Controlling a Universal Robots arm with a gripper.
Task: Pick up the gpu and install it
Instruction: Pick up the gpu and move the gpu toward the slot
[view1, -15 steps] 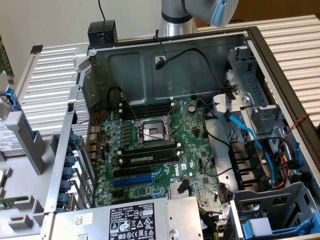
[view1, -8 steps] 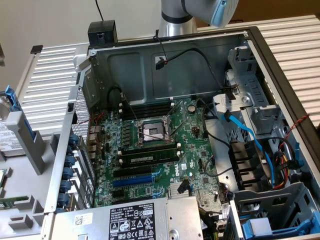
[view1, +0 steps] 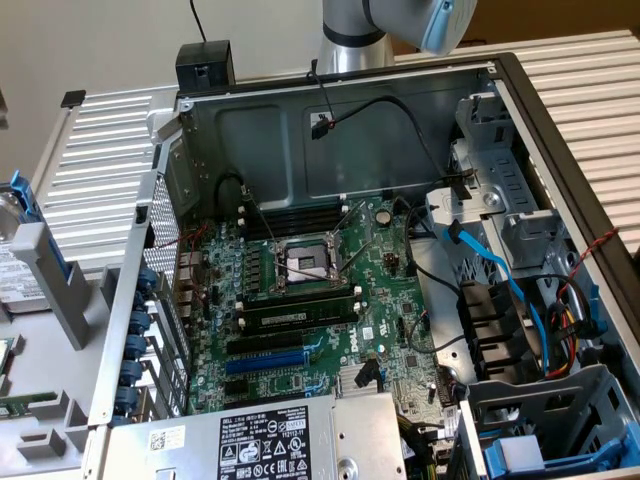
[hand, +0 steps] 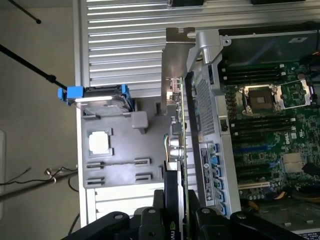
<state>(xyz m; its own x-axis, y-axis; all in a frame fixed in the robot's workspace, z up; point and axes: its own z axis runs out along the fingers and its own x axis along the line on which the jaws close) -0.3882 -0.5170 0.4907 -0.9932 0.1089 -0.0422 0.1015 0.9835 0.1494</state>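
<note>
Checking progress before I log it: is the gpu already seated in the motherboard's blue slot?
No, the blue slot on the motherboard lies bare in the exterior view.

PC case (view1: 280, 140), mobo (view1: 390, 300), PSU (view1: 265, 440), HDD (hand: 102, 97)

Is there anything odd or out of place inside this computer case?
The processor socket on the motherboard lies open, its cover plate swung aside, no cooler over it. Nothing else stands out.
</note>
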